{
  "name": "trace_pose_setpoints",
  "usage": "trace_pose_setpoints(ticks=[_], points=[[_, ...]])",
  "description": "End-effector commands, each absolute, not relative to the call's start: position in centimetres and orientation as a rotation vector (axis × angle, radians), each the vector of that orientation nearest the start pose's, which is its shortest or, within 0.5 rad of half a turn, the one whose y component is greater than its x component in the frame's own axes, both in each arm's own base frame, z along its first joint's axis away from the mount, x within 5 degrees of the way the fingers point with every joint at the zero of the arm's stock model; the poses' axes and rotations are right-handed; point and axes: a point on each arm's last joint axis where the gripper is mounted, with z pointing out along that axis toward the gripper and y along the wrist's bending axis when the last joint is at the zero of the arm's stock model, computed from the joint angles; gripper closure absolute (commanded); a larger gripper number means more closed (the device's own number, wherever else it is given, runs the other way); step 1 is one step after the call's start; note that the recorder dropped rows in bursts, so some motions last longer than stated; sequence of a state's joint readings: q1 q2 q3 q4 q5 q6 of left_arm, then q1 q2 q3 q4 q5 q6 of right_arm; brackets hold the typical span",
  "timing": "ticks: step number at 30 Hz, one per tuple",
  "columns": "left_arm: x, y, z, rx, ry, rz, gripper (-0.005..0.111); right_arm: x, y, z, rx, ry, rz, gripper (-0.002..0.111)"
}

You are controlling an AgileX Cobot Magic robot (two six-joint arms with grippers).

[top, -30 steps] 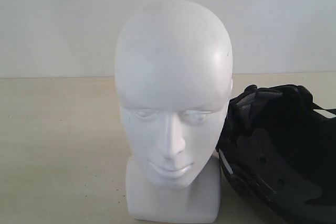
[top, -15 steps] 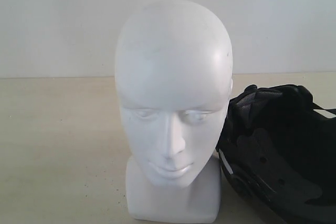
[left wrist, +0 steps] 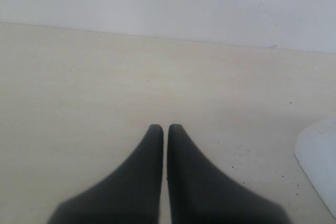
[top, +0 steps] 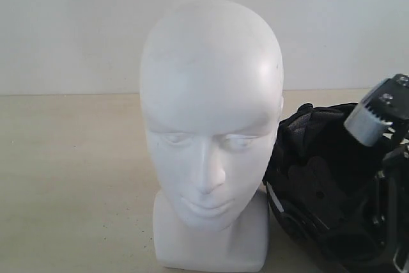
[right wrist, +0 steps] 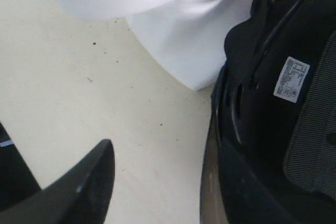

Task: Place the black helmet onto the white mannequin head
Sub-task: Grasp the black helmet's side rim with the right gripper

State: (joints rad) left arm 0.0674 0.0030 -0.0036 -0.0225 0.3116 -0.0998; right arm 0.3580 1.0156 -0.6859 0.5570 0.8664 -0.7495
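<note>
Fingers (left wrist: 152, 150) of my left gripper (left wrist: 165, 128) stand almost together with only a thin slit between them. They grip nothing and point out over the table (left wrist: 79, 77). Of my right gripper (right wrist: 168, 150) I see one finger (right wrist: 86, 184) only, set far out to the side, so I read it as part open. Its other finger is hidden at the black helmet (top: 319, 183), and I cannot tell whether it touches. The helmet lies padding up on the table, close against the neck base of the white mannequin head (top: 211, 113), which stands upright, crown uncovered.
</note>
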Motion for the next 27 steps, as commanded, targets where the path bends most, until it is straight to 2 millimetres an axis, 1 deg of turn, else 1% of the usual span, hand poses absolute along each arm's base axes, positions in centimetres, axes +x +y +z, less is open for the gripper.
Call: trace_pose_setpoints(ticks=[1,3,12,19,27], points=[[5.4,0.3,18.5,-0.155,1.788,-0.045,0.102,16.7,9.9,26.5,-1.064,2.304,0.455,0.046],[5.4,0.3,18.5,-0.155,1.788,-0.045,0.102,17.3,10.0,25.9,-1.063,2.318,0.433,0.043],[5.4,0.3,18.5,-0.155,1.788,-0.045,0.102,18.7,10.4,24.2,-1.056,2.386,0.432,0.043],[5.4,0.3,18.5,-0.155,1.788,-0.045,0.102,18.3,10.1,22.0,-1.038,2.438,0.413,0.043],[5.4,0.3,18.5,-0.155,1.788,-0.045,0.102,18.5,10.1,21.9,-0.989,2.419,0.406,0.043]])
